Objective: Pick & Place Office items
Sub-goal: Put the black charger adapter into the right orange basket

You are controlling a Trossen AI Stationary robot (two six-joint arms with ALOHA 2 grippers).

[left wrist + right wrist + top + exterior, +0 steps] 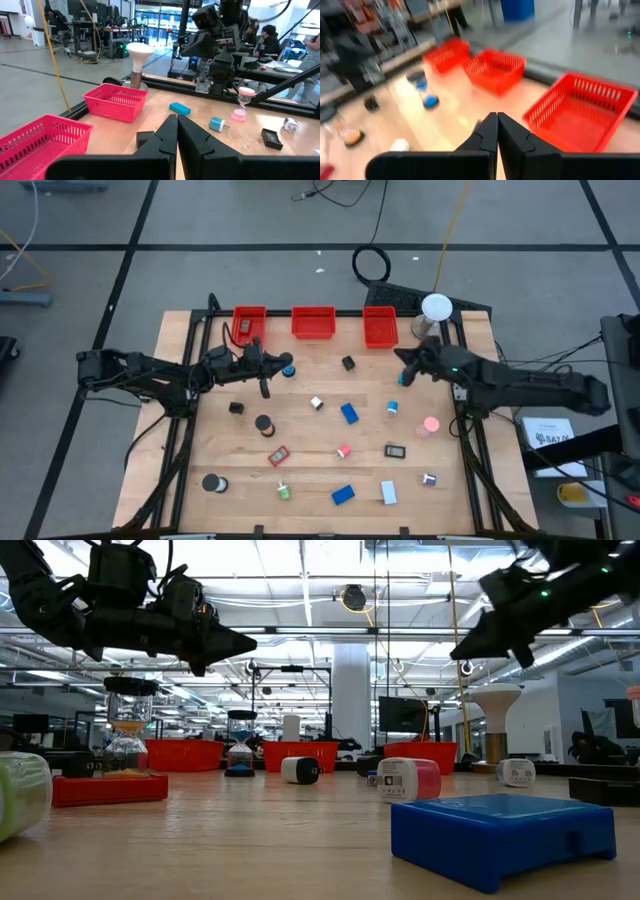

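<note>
High view: office items scattered over wooden surface (180,470); blue block (349,413) mid-surface, long axis diagonal; second blue block (343,495) near front edge, tilted. Left arm reaches in from left, left claw (266,387) pressed together, empty, just in front of left red bin (248,323). Right claw (398,358) closed, empty, in front of right red bin (380,327)

Low view: both claws raised above surface; blue block (502,836) flat, close

Wrist views: fingers touching; blue hourglass (426,91), likely upright

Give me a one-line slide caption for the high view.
Both arms hover with left gripper and right gripper shut over scattered office items below three red bins.
</note>
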